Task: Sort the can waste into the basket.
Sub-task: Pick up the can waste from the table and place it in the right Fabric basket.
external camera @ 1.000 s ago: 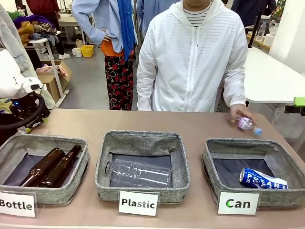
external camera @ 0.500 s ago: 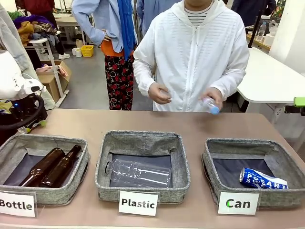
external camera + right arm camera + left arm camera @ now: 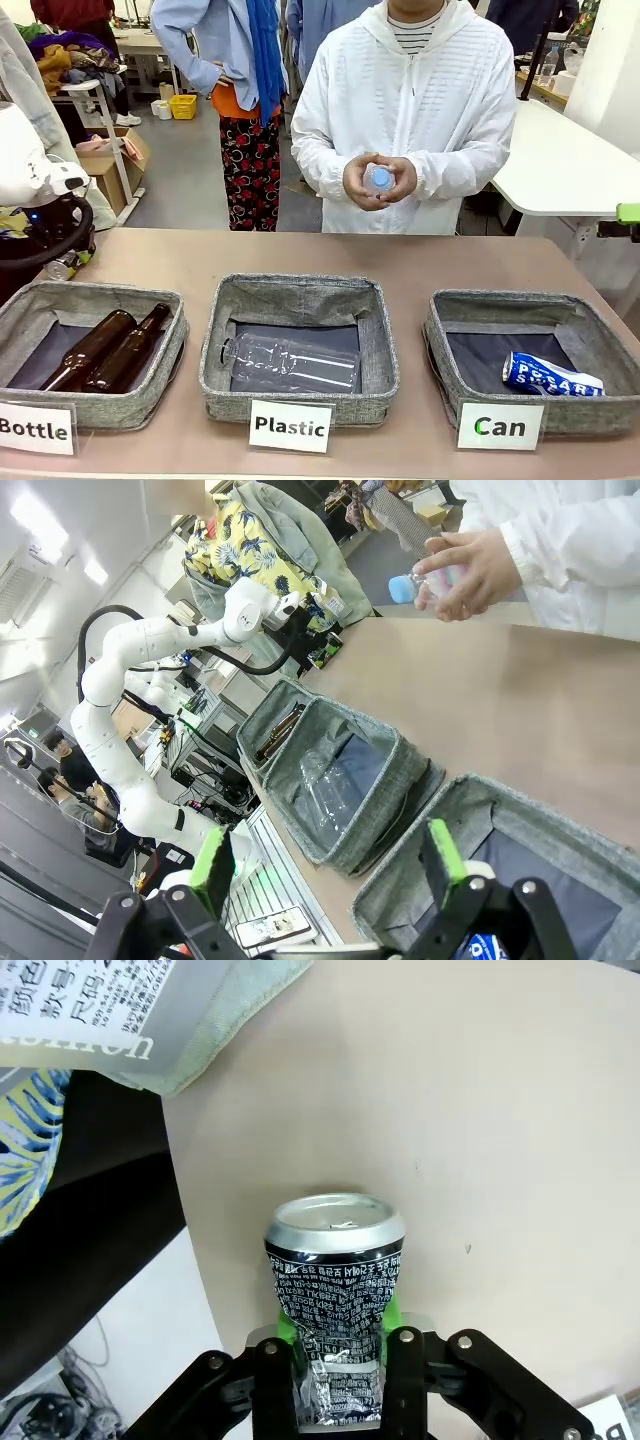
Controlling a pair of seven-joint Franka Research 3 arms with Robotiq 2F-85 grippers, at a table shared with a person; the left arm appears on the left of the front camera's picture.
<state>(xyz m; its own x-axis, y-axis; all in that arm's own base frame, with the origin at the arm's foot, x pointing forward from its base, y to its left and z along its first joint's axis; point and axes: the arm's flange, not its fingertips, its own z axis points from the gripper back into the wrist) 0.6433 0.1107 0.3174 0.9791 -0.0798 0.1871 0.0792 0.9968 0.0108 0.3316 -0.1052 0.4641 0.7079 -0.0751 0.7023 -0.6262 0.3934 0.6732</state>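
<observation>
Left claw [image 3: 335,1385] pinches black can [image 3: 334,1285] above worktop [image 3: 480,1120]. Right claw [image 3: 325,865] spread over Can basket [image 3: 600,345] holding blue can [image 3: 550,374].

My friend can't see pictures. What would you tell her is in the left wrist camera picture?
The left gripper pinches a dented black-and-silver metal drink can between its black fingers with green pads, silver top facing away. Behind it lies the tan tabletop, with its edge and a pale cloth to the left.
</observation>
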